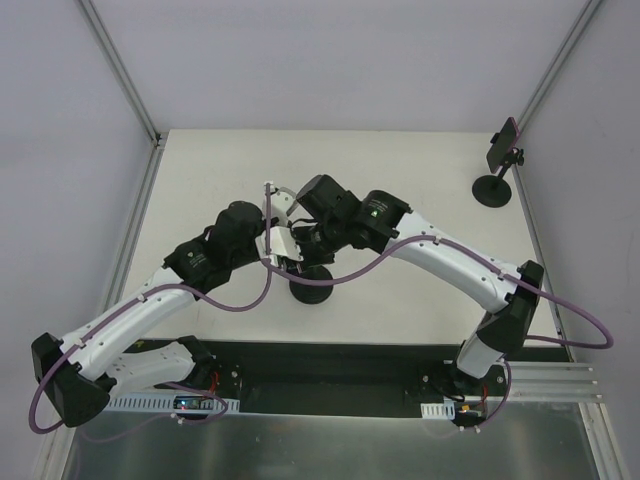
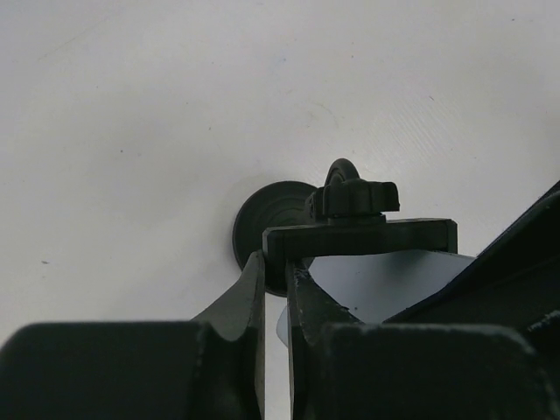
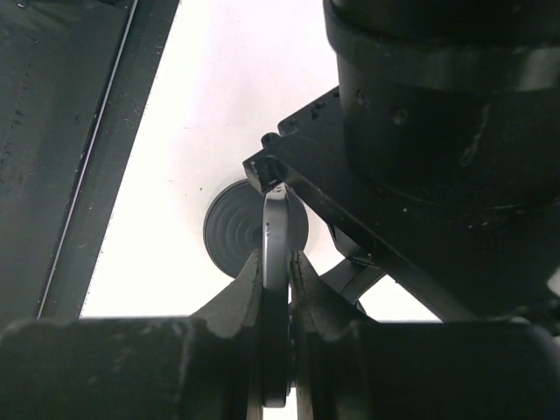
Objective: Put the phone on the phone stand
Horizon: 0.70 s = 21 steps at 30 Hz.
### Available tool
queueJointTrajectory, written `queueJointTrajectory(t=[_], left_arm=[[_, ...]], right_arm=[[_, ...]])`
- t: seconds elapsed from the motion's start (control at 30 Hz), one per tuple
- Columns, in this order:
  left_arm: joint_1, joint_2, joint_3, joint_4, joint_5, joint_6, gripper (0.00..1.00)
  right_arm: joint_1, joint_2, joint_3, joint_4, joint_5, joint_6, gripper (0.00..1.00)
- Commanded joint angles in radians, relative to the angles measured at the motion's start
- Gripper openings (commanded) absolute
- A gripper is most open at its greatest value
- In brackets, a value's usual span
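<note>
The phone stand has a round black base (image 1: pixel 312 288) at mid-table, a knob (image 2: pixel 354 197) and a black clamp bar (image 2: pixel 367 234). My left gripper (image 1: pixel 268 247) is shut on the left end of that clamp bar, seen in the left wrist view (image 2: pixel 276 267). My right gripper (image 1: pixel 305 240) is shut on the phone, seen edge-on as a grey rounded slab (image 3: pixel 276 227) between its fingers (image 3: pixel 276 262), above the base (image 3: pixel 232 229). The phone's pale face (image 2: pixel 385 280) lies right under the clamp bar. From above the phone (image 1: pixel 279 243) shows white between both grippers.
A second black stand (image 1: pixel 492 190) holding a dark phone (image 1: pixel 503 145) stands at the back right corner. Metal frame posts (image 1: pixel 150 135) rise at the table's back corners. A black strip (image 1: pixel 330 365) runs along the near edge by the arm bases.
</note>
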<state>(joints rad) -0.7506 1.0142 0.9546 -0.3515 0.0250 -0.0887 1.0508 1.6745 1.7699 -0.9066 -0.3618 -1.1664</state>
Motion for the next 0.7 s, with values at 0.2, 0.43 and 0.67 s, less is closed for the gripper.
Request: queueJointTrajectory(t=[0.2, 0.43, 0.67], left_arm=[[-0.021, -0.124, -0.108, 0.046, -0.355, -0.236, 0.0], [-0.021, -0.262, -0.206, 0.077, -0.526, -0.299, 0.0], [-0.023, -0.312, -0.24, 0.08, -0.524, -0.31, 0.0]], right_arm=[[-0.026, 0.001, -0.085, 0.051, 0.356, 0.465, 0.0], [-0.052, -0.108, -0.257, 0.101, 0.382, 0.622, 0.0], [-0.057, -0.163, -0.331, 0.127, 0.464, 0.737, 0.0]])
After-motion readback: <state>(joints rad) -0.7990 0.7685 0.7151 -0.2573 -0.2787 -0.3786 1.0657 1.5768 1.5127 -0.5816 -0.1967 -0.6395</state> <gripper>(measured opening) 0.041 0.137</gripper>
